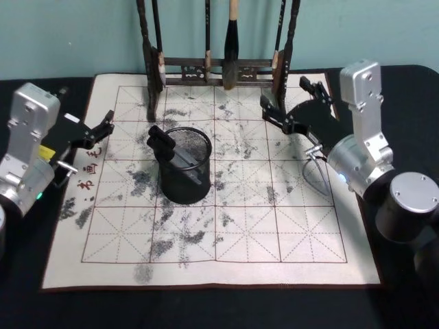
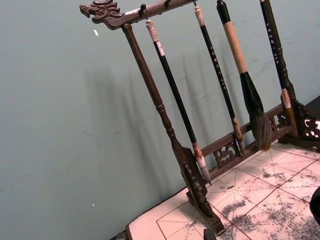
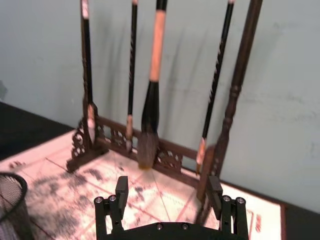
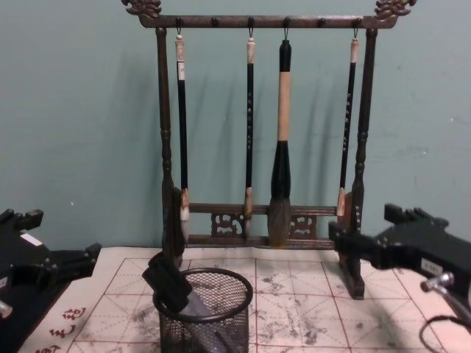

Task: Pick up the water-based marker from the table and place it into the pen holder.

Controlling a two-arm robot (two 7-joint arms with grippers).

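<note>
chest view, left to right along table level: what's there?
Left hand → black wire-mesh pen holder with a black marker leaning in it → right hand.

The table (image 1: 20, 312) had a black surface. A cream calligraphy mat (image 1: 288, 233) printed with a red grid lay flat on it, covering most of the central area; the mat was heavily smudged with grey ink stains and carried red characters near its left edge. The pen holder (image 1: 186, 165), a black wire-mesh cup, stood upright on the mat, left of centre. The dark wooden brush rack (image 1: 212, 68) stood at the mat's far edge, both feet resting on the mat, close to the wall.
</note>
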